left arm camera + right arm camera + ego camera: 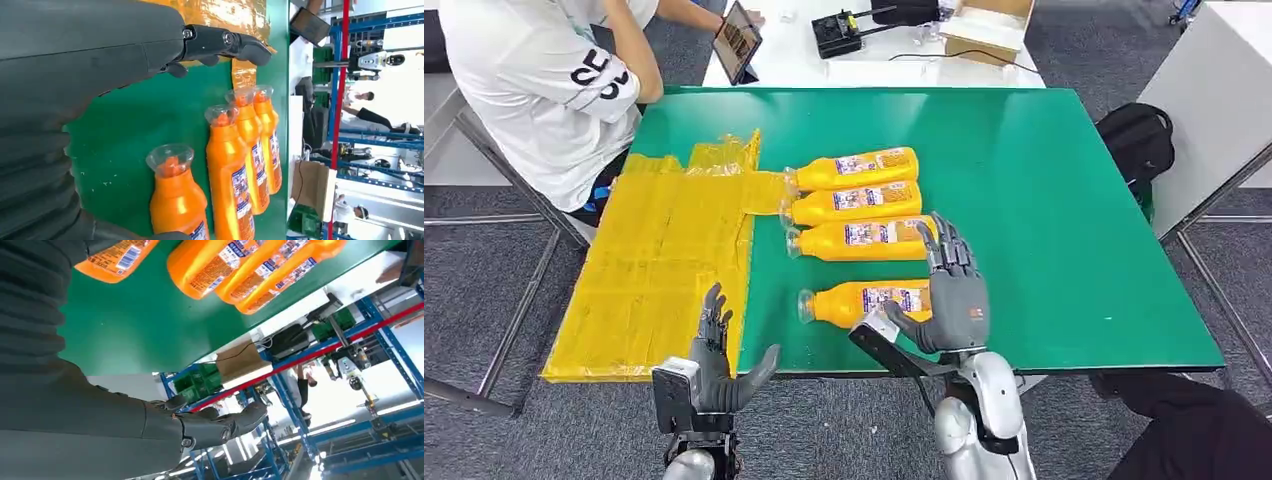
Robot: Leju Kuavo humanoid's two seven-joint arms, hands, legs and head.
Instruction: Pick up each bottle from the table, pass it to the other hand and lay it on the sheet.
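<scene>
Orange plastic bottle (pixel 869 301), nearest of four, long axis three-to-nine, cap at nine; right hand (pixel 954 300), fingers spread, empty, at its three o'clock end; left hand (pixel 716 365) open, farther.

Your right hand (pixel 150 425) comes in as a grey ribbed cover with dark fingers (pixel 225 426) stretched out and apart, holding nothing. You see the green surface (pixel 150 325) spread beyond it. One orange bottle (pixel 112 257) lies alone near the cover, its label showing. Three more orange bottles (pixel 250 267) lie side by side, touching one another, a little apart from the first. Past the surface's edge you can make out a white table with a cardboard box (pixel 242 362) and a black device (pixel 287 340), then blue racks (pixel 350 390) crossed by a red bar, green crates (pixel 197 382) and a person standing far off.
</scene>
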